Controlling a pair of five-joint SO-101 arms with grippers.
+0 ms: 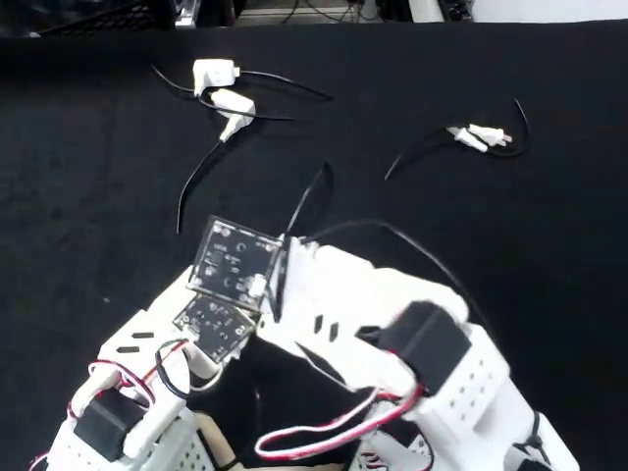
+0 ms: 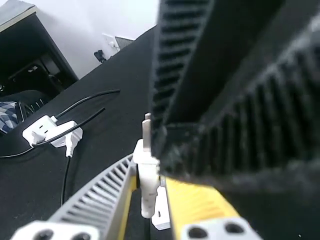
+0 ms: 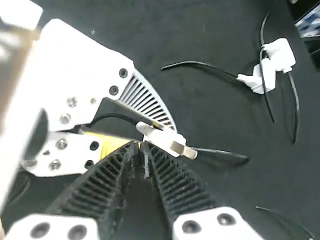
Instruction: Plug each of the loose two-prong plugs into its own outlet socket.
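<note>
Plug [image 2: 143, 160] is clamped prongs-up in left end effector [image 2: 150, 175] with right end effector [image 3: 142, 149] shut beside it, seemingly for regrasping. Sockets are left on worktop [image 1: 98, 196], upper left of the high view.

We count two arms [image 1: 137, 392] [image 1: 392, 314], at least two outlet blocks [image 1: 214, 74], and three corded plugs [image 1: 257, 286] [image 1: 234, 102] [image 1: 479, 136], though the farthest plug may be two pieces.

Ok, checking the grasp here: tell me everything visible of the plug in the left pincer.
The plug is white plastic with flat metal prongs and a thin black cord. It sits clamped in the left pincer, between its white ribbed finger and yellow pad, prongs free, unplugged. The right pincer, black, is shut beside it; contact unclear.
</note>
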